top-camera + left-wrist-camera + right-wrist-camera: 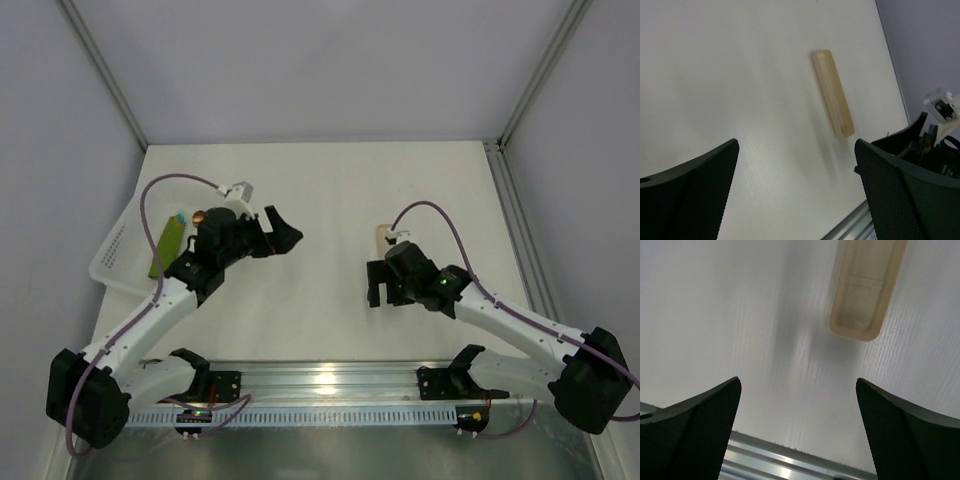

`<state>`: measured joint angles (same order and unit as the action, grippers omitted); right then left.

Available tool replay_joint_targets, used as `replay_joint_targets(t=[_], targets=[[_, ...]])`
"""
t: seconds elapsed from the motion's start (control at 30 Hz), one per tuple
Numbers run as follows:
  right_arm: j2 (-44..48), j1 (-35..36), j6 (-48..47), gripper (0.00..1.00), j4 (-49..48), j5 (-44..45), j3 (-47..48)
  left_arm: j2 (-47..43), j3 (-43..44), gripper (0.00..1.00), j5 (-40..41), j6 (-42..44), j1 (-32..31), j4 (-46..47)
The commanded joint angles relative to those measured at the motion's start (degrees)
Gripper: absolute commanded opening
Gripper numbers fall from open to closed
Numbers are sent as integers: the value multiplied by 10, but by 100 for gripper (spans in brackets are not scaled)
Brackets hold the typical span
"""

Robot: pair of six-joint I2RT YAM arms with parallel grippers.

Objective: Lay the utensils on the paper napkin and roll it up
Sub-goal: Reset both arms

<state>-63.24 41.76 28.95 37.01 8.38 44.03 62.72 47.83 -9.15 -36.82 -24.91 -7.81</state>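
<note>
There is one paper napkin (pixel 166 247). It looks like a long, thin, olive-green roll. It lies in one white tray (pixel 112 248) with small holes in its wall, at the left side of the table (pixel 320 190). A tiny bright bit (pixel 180 218) shows at the far end of the roll. It is too small to tell what it is, and I cannot see any utensils for sure.

Just to the right of the roll is the left arm. The left gripper (pixel 283 232) points away from the tray, toward the middle of the table. Its two fingers (pixel 700 190) are spread wide and hold nothing.

The right gripper (pixel 375 285) is well apart from the roll, on the right half of the table. Its two fingers (pixel 695 430) are spread wide too, with only bare table between them.

One long beige dish (pixel 832 100) lies flat on the table, just past the right gripper. It is shallow, with a low rim.
</note>
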Motion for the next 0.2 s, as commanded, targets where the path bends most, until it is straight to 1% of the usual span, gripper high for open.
replay_joint_targets(t=[0.0, 0.03, 0.07, 0.1, 0.13, 0.17], targets=[[67, -1, 44, 99, -150, 44, -96, -67, -100, 99, -33, -62, -37, 158], [81, -2, 48, 99, -194, 44, -118, -75, -115, 99, -54, -67, -47, 169], [95, -1, 52, 99, -214, 46, -164, -82, -131, 99, -62, -70, -49, 183], [125, -2, 61, 100, -233, 49, -188, -87, -145, 99, -69, -76, -50, 202], [144, -2, 65, 99, -283, 40, -213, -101, -177, 99, -78, -86, -50, 213], [161, -1, 70, 100, -309, 32, -266, -109, -197, 99, -111, -97, -50, 236]])
